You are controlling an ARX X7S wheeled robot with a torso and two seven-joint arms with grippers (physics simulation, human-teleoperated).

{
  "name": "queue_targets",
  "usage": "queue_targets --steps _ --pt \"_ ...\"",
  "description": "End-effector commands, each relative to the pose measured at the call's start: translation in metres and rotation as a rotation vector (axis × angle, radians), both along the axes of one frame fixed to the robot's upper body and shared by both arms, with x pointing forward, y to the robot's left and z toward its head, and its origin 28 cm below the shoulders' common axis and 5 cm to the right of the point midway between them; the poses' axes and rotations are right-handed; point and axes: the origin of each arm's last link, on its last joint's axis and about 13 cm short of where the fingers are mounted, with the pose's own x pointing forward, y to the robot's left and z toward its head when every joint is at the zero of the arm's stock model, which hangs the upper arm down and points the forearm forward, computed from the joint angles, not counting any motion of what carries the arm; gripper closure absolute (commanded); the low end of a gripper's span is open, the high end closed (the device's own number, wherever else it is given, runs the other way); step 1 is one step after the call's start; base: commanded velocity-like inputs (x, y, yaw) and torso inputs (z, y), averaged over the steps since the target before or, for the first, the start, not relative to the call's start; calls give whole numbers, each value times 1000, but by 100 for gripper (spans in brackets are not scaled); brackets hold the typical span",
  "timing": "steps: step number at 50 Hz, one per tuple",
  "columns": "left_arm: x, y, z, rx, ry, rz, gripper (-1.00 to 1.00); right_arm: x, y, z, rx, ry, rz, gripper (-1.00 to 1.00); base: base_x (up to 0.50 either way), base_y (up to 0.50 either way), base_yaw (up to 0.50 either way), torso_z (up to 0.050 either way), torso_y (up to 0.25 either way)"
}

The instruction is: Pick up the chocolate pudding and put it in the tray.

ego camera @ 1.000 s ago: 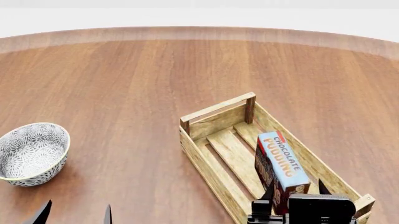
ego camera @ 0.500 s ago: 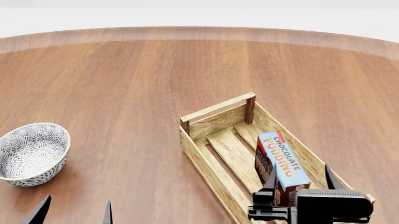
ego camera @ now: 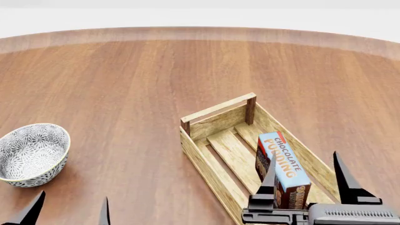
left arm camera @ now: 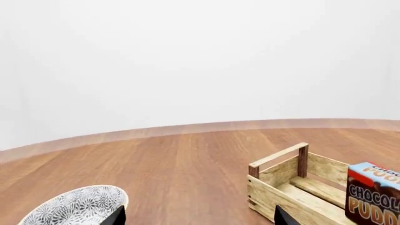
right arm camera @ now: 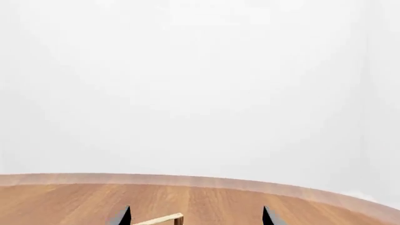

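The broad round brown wooden table (ego camera: 125,79) is filling most of the head view, its far rim curving against a white background. On its right half, the long rectangular light-wood slatted tray (ego camera: 212,164) is lying at an angle, its far end with darker corner posts and a raised bar handle pointing away and to the left, its near end running under the right arm. At the near left of the table, well apart from the tray, a round bowl with a grey-and-white patterned skin (ego camera: 31,153) is sitting upright.

The small rectangular chocolate pudding carton (ego camera: 284,166), light blue on top with orange lettering and dark brown and red on its sides, is resting inside the tray on the slats, towards the near end and along the right-hand wall.

The right gripper (ego camera: 306,183) is hanging over the near end of the tray with its two black fingers (ego camera: 345,180) spread wide, one on each side of the carton and touching neither it nor the tray; it is gripping nothing. The left gripper (ego camera: 65,211) is showing only two dark fingertips at the near left edge, parted and empty, near the bowl.
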Motion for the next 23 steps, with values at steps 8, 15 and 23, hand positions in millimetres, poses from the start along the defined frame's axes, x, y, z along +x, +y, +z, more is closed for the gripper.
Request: queue_targets --steps 8,15,23 --pt "-10 -3 16 -4 -51 -18 -100 -36 7 26 27 -115 45 -100 0 0 0 0 0" --pt "-12 -3 19 -1 -64 -24 -100 -43 10 29 39 -137 63 -100 0 0 0 0 0" --pt "-13 -3 19 -3 -60 -24 -100 -50 7 28 41 -140 58 -100 0 0 0 0 0"
